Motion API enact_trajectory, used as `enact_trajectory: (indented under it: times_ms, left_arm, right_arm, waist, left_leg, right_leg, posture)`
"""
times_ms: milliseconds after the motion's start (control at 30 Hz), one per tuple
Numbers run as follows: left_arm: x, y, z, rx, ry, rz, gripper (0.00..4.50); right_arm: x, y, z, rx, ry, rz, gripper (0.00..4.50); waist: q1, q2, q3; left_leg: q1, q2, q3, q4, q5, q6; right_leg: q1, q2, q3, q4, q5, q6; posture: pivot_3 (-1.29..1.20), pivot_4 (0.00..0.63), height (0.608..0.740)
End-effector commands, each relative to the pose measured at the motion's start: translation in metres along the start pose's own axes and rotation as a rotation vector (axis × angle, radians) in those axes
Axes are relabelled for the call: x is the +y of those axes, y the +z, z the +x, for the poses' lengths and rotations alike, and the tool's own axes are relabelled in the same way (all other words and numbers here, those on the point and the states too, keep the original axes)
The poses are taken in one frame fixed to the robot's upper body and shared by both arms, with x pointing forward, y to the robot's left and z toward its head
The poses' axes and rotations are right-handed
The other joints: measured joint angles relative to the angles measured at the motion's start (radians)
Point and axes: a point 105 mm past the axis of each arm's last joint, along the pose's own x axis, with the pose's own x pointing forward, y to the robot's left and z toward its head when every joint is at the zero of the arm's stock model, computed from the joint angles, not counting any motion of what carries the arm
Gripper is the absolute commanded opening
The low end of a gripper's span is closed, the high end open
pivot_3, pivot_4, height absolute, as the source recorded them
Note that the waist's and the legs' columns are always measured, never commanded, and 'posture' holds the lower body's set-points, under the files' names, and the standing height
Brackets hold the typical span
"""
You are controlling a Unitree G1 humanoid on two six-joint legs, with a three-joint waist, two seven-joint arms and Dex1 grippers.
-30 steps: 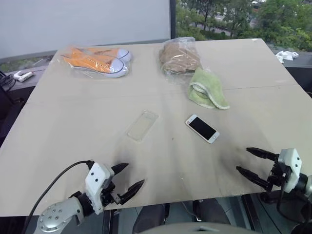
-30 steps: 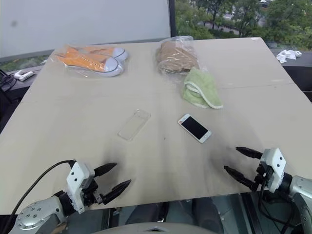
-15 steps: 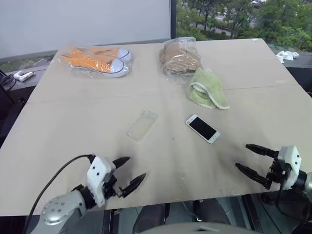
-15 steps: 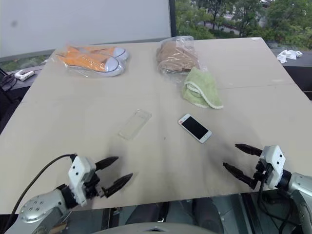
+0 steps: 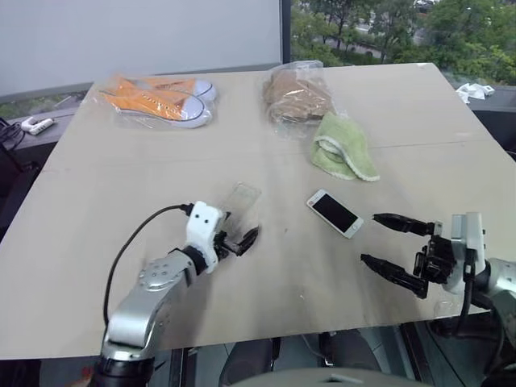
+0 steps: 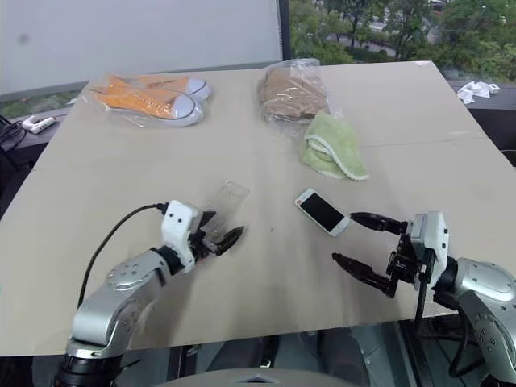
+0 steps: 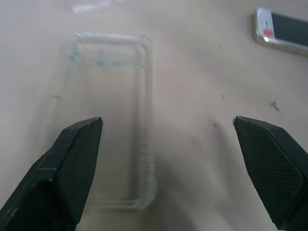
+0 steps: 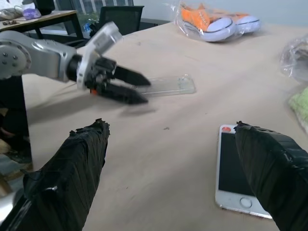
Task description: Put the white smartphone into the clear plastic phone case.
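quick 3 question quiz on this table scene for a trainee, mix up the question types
1. True or false: the white smartphone already sits inside the clear plastic phone case.
2. Which claw is nearer the case? A. left claw B. right claw
3. Fill in: the green cloth lies just in front of a bagged ______ item.

Key:
1. False: phone and case lie apart on the table, screen up, case empty.
2. A: the left claw, open, is at the case's near end; the right claw, open, is by the phone.
3. Brown.
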Motion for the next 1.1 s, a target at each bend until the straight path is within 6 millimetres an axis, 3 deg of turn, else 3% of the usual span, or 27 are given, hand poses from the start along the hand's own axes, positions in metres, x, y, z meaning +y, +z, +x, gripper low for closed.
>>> enact_trajectory:
  times_ms: [33,133,200,300,500,600,733,900,1100]
  left_arm:
    - [0.000,-0.001,0.010,0.008,0.020,0.033,4.47]
    - [-0.003,-0.011,0.015,0.048,0.006,0.012,4.47]
    - [-0.003,-0.012,0.016,0.057,0.009,-0.006,3.93]
    - [0.000,-0.010,0.015,0.059,0.025,-0.022,2.84]
    - [0.011,-0.013,0.012,0.085,0.065,-0.002,0.04]
    - [0.010,-0.015,0.009,0.090,0.041,0.009,0.04]
    - [-0.005,-0.006,0.003,0.040,-0.116,0.040,0.04]
    - [-0.024,0.005,-0.004,0.001,-0.331,0.190,0.04]
    - [-0.048,0.004,-0.012,0.006,-0.604,0.379,0.04]
  right_arm:
    - [-0.001,0.011,0.000,-0.019,-0.019,-0.048,4.49]
    - [0.000,0.008,-0.001,-0.011,-0.032,-0.046,4.49]
    - [0.001,0.007,-0.001,-0.008,-0.036,-0.045,4.50]
    - [0.000,0.007,-0.003,-0.006,-0.040,-0.044,4.50]
    - [-0.001,0.005,-0.002,-0.005,-0.045,-0.044,4.50]
    - [-0.001,0.005,-0.002,-0.005,-0.043,-0.047,4.50]
    - [-0.002,0.005,-0.003,-0.008,-0.050,-0.049,4.50]
    - [-0.002,0.000,-0.007,0.009,-0.069,-0.053,4.50]
    - [0.002,-0.016,-0.021,0.073,-0.070,-0.059,4.50]
  waist:
    - [0.001,0.000,0.000]
    - [0.001,0.000,0.000]
    - [0.000,0.001,-0.001]
    - [0.001,0.001,-0.001]
    - [0.000,0.001,-0.002]
    - [0.000,0.000,-0.002]
    - [-0.003,0.001,-0.002]
    - [0.003,0.000,-0.002]
    - [-0.001,0.000,-0.001]
  left_leg:
    - [0.000,0.000,0.000,0.000,0.000,0.000]
    - [0.001,0.000,0.000,0.000,0.000,0.000]
    - [0.001,0.000,0.000,0.000,0.000,0.000]
    - [0.001,0.000,0.000,0.000,0.000,0.000]
    - [0.002,0.000,0.000,0.000,0.000,0.000]
    - [0.002,0.000,0.000,0.001,0.000,0.000]
    - [0.002,0.000,0.000,0.000,0.000,0.000]
    - [0.001,0.000,0.000,0.000,0.000,0.000]
    - [0.001,0.000,0.000,0.000,0.000,0.000]
  right_leg:
    - [0.000,0.000,0.000,0.000,0.000,0.000]
    - [0.000,0.000,0.000,0.001,0.000,0.000]
    - [0.000,0.000,0.000,0.002,0.000,0.000]
    - [0.001,0.000,0.000,0.002,0.000,0.000]
    - [0.001,0.000,0.000,0.002,0.000,0.000]
    - [0.001,0.000,0.000,0.002,0.000,0.000]
    - [0.001,0.000,0.001,0.002,0.000,0.000]
    - [0.000,-0.001,0.000,0.002,0.000,0.000]
    - [0.000,-0.001,0.000,0.002,0.000,0.000]
  posture:
    - [0.00,0.150,0.740]
    - [0.00,0.150,0.740]
    - [0.00,0.150,0.740]
    - [0.00,0.150,0.740]
    - [0.00,0.150,0.740]
    - [0.00,0.150,0.740]
    - [0.00,0.150,0.740]
    - [0.00,0.150,0.740]
    - [0.00,0.150,0.740]
